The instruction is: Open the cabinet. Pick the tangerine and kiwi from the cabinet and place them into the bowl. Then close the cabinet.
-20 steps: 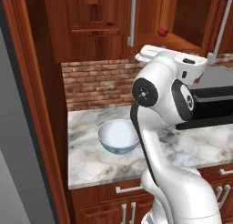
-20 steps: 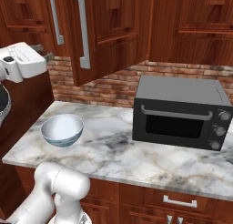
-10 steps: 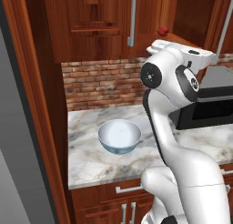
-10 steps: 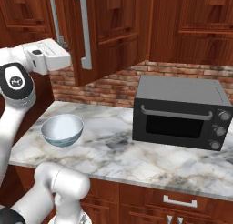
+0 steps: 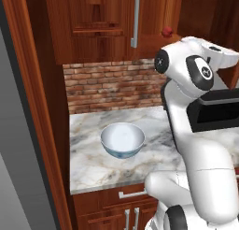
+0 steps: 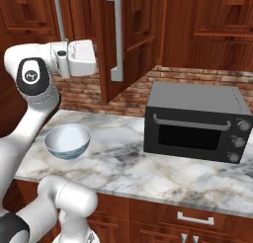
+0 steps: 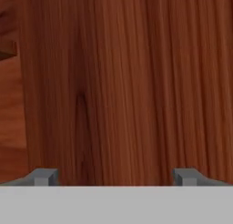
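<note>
The cabinet [image 5: 93, 18] hangs above the counter; its left door is shut, with a silver bar handle [image 5: 135, 18]. Its right door [image 6: 133, 34] stands swung out, handle [image 6: 114, 39] facing the room. My white hand [image 6: 81, 57] is raised at cabinet height, just left of that open door's edge. In the hand view my gripper [image 7: 114, 177] is open, fingertips [image 7: 45, 176] wide apart with nothing between them, close against a reddish wood surface [image 7: 127, 82]. The bowl [image 5: 122, 139] sits empty on the marble counter [image 5: 88, 163] below. Tangerine and kiwi are hidden.
A small red fruit [image 5: 166, 32] lies on the cabinet's lower shelf. A black microwave [image 6: 197, 121] stands on the counter to the right of the bowl. A brick backsplash [image 5: 112, 86] runs behind, and a tall wooden panel [image 5: 32, 107] bounds the left side.
The arm has moved the hand to the right at cabinet height, pushing the open door further out. The jaws have stayed wide open. The bowl has not moved.
</note>
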{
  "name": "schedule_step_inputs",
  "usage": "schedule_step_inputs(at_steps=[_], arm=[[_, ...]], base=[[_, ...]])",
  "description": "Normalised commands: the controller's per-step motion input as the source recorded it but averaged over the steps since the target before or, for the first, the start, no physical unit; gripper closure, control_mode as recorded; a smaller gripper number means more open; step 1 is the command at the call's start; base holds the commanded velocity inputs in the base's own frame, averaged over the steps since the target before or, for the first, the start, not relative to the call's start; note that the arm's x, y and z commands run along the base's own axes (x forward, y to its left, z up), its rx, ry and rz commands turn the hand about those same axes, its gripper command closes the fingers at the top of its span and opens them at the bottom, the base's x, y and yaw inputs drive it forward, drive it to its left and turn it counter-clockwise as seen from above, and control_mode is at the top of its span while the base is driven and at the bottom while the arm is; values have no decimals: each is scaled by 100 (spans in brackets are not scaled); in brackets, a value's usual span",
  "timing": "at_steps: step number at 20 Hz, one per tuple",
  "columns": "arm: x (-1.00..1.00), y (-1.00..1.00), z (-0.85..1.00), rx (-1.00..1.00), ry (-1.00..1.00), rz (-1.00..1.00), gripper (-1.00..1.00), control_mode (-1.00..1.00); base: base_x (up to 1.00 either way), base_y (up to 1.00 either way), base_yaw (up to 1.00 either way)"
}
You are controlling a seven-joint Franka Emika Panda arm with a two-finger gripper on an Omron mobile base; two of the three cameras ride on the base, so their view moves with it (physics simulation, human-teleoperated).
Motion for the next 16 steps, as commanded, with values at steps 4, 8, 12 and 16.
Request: schedule_step_inputs(at_steps=[4,8,12,16], arm=[[0,-43,0,2,0,-17,-100,-100],[-19,23,0,-1,0,3,-100,-100],[-80,79,0,-9,0,23,-100,-100],[-79,57,0,-4,0,36,-100,-100]], base=[[0,0,0],[0,0,0],[0,0,0],[0,0,0]])
